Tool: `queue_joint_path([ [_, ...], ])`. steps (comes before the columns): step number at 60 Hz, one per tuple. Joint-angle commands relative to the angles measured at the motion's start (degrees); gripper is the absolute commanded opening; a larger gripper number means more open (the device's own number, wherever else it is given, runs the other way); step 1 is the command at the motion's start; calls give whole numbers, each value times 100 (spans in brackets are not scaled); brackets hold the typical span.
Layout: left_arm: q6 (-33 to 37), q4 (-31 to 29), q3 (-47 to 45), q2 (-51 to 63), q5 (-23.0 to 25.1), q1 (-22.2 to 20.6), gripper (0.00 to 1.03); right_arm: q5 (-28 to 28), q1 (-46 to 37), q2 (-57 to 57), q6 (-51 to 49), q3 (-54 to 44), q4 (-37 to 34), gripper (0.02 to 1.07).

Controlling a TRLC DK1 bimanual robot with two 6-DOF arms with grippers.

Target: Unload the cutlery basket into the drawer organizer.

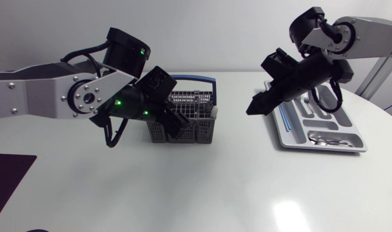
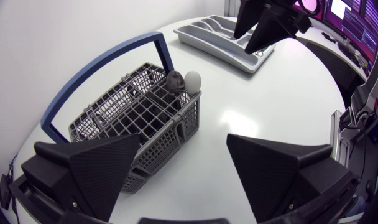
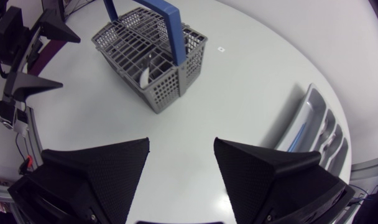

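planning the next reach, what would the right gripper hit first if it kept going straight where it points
Probably bare table, short of the basket: the open right gripper tilts down at the stretch between basket and organizer. Depth is unclear.

L gripper (image 2: 184, 142) fingers apart, grey plastic mesh cutlery basket w/ blue handle (image 2: 124, 112) just ahead on white bench (image 2: 257, 99); R gripper (image 2: 243, 42) over bare bench left of grey organizer tray (image 2: 204, 36).

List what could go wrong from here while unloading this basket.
1. The blue handle arches over the cutlery basket; the open left pincer, close to it, might snag it and tip the basket.
2. The two utensil ends sit together at one corner; a grab may catch both.
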Motion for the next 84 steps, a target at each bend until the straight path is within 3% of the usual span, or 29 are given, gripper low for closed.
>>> queue_joint_path([
  [1, 337, 97, -232, -182, 16, 17, 98, -222, 159, 296, 518, 284, -165, 77],
  [7, 434, 202, -347, -226, 175, 34, 98, -397, 300, 577, 773, 539, -262, 77],
  [14, 495, 343, -443, -226, 219, 43, 98, -767, 352, 859, 1045, 829, -271, 64],
  [22, 539, 466, -505, -217, 219, 43, 98, -942, 405, 1166, 1204, 1136, -376, 62],
  [59, 548, 932, -601, 73, 280, 78, 98, -1013, 704, 2045, 1872, 1646, -16, 48],
  [73, 557, 967, -619, 143, 289, 78, 98, -977, 774, 2089, 1942, 1593, 151, 27],
  [80, 557, 967, -619, 143, 289, 78, 98, -977, 783, 2080, 1959, 1549, 204, 8],
  [84, 557, 967, -619, 143, 289, 78, 98, -977, 783, 2054, 1959, 1541, 195, 8],
])
